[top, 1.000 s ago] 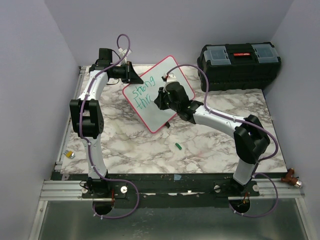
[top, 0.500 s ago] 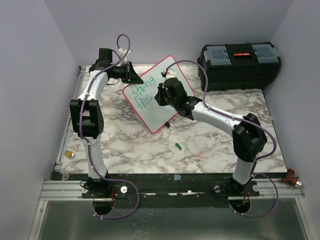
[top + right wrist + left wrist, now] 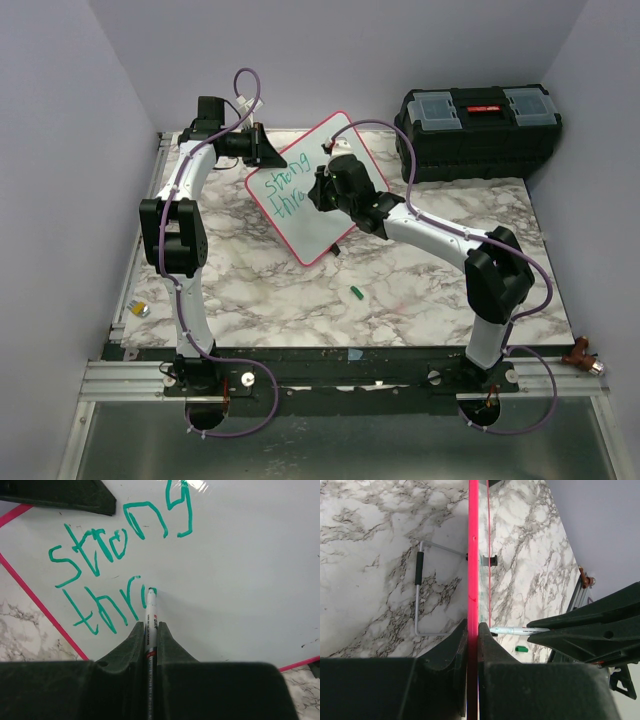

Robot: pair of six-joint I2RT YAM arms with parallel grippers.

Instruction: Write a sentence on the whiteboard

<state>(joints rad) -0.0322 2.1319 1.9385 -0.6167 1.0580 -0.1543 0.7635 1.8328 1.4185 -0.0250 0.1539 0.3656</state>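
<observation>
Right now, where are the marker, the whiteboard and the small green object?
marker point(image 3: 150, 608): right wrist view, white barrel below the tip.
whiteboard point(image 3: 305, 236): top external view, bare white face.
small green object point(image 3: 356, 293): top external view, its middle.

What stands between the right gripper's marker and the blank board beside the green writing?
Nothing visible. The marker tip sits on the whiteboard just after the green "thr"; rightward the surface is bare white.

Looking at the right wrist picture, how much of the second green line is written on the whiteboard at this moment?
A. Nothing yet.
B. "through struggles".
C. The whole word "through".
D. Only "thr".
D: under "strong", the sentence on the whiteboard reaches only "thr", and the tip of the marker sits just right of the r.
</observation>
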